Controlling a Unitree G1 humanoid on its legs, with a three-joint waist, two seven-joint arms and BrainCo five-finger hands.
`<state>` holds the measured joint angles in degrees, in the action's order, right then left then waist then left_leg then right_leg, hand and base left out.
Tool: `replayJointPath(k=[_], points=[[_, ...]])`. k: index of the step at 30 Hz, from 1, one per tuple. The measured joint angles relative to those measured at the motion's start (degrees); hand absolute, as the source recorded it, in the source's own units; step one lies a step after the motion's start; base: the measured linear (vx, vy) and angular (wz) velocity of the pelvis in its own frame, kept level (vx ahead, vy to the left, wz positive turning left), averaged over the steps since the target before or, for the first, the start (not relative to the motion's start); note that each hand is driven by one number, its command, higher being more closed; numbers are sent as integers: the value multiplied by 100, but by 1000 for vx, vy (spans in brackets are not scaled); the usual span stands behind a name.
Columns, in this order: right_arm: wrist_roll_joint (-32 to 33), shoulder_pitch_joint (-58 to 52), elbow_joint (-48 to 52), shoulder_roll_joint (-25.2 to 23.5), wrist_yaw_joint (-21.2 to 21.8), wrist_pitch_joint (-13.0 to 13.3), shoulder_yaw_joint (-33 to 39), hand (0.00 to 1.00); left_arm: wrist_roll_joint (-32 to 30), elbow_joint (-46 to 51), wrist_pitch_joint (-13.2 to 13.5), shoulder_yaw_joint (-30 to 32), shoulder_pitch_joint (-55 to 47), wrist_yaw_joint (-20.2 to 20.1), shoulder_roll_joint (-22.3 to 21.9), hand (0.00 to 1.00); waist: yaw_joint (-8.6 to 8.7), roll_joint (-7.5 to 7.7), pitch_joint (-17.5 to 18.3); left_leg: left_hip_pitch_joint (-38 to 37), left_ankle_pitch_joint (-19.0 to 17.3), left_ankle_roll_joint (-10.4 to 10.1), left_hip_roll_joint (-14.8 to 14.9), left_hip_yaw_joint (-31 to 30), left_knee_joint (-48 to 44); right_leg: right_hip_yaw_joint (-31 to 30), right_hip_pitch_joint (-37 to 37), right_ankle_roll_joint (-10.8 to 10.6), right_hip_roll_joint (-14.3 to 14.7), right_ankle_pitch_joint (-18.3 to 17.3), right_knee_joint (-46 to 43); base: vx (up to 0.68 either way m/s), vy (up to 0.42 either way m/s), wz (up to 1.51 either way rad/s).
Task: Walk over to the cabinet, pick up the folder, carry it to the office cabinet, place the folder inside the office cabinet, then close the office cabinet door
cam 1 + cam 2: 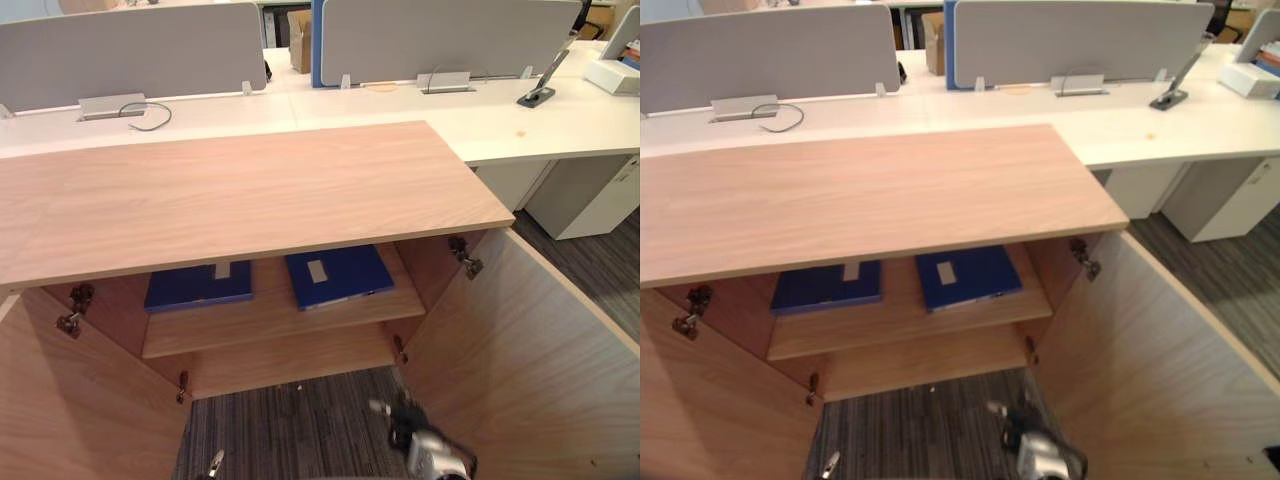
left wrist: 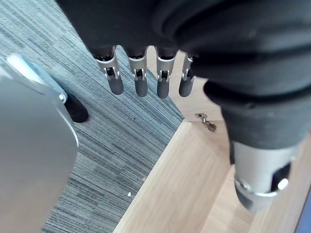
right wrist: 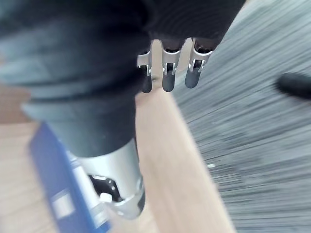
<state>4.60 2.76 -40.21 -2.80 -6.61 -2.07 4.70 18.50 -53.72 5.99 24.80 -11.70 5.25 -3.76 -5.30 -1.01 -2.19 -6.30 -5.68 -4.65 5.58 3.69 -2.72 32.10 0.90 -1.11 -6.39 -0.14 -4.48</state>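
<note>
Two blue folders lie flat on the shelf (image 1: 270, 325) inside the open wooden cabinet (image 1: 240, 195). One folder (image 1: 338, 276) is at the right, the other folder (image 1: 197, 285) at the left, each with a pale label. Both cabinet doors stand wide open, the right door (image 1: 530, 350) and the left door (image 1: 70, 400). My right hand (image 1: 430, 455) hangs low in front of the cabinet by the right door, fingers (image 3: 167, 77) relaxed and holding nothing; a blue folder (image 3: 58, 194) shows past its thumb. My left hand (image 2: 141, 80) hangs over the carpet by the left door, fingers straight and empty.
Behind the cabinet runs a row of white desks (image 1: 500, 115) with grey partition screens (image 1: 130, 50). A white drawer unit (image 1: 590, 195) stands at the right under the desk. Striped grey carpet (image 1: 290, 425) lies between the two open doors.
</note>
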Motion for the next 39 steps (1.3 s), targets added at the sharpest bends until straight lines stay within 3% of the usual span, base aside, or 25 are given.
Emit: replayJointPath(k=[3, 6, 11, 14, 25, 33, 39], points=[[-9, 249, 1351, 52, -16, 305, -450, 0, 7, 227, 77, -97, 29, 6, 33, 0, -15, 84, -249, 541, -43, 55, -182, -5, -691, -90, 318, -12, -298, 14, -262, -72, 130, 2], [-156, 871, 1952, 218, -88, 549, -733, 0, 15, 418, 190, -171, 111, 25, 42, 0, -46, -18, -713, 1428, -473, 189, -165, 12, -1966, -238, 898, 42, -469, -33, -803, -122, 117, -12], [-355, 1834, 2061, 572, -400, 610, -983, 0, 290, 491, 285, -142, 162, 97, 0, 0, -153, -125, -1228, 2543, -1533, 496, -93, 326, -3521, -884, 2445, -20, -892, -652, -2727, -194, 187, -37], [-351, 2144, 2029, 725, -493, 603, -1094, 0, 392, 483, 285, -101, 141, 133, -6, 0, -193, -141, -1376, 3139, -1790, 618, -175, 573, -4229, -1295, 3259, -11, -1146, -763, -3489, -209, 140, -34], [98, 3292, 1659, 1455, -953, 574, -589, 0, 403, 455, 298, -160, 158, 142, -6, 0, -267, -187, -1682, 4823, -2028, 792, -351, 798, -5451, -1914, 5197, 21, -1554, -893, -4704, -142, 78, 0], [102, 4046, 1271, 1846, -1103, 577, -602, 0, 494, 484, 355, -442, 190, 140, 12, 0, -413, -325, -1825, 5422, -2002, 790, -350, 642, -5684, -1832, 5645, 3, -1584, -905, -4826, -64, 23, 8], [103, 4335, 1041, 2060, -1123, 580, -640, 0, 592, 507, 419, -562, 197, 139, 19, 0, -524, -340, -1836, 5624, -1916, 778, -470, 492, -5642, -1803, 5766, 39, -1680, -899, -4856, 7, 55, 18]])
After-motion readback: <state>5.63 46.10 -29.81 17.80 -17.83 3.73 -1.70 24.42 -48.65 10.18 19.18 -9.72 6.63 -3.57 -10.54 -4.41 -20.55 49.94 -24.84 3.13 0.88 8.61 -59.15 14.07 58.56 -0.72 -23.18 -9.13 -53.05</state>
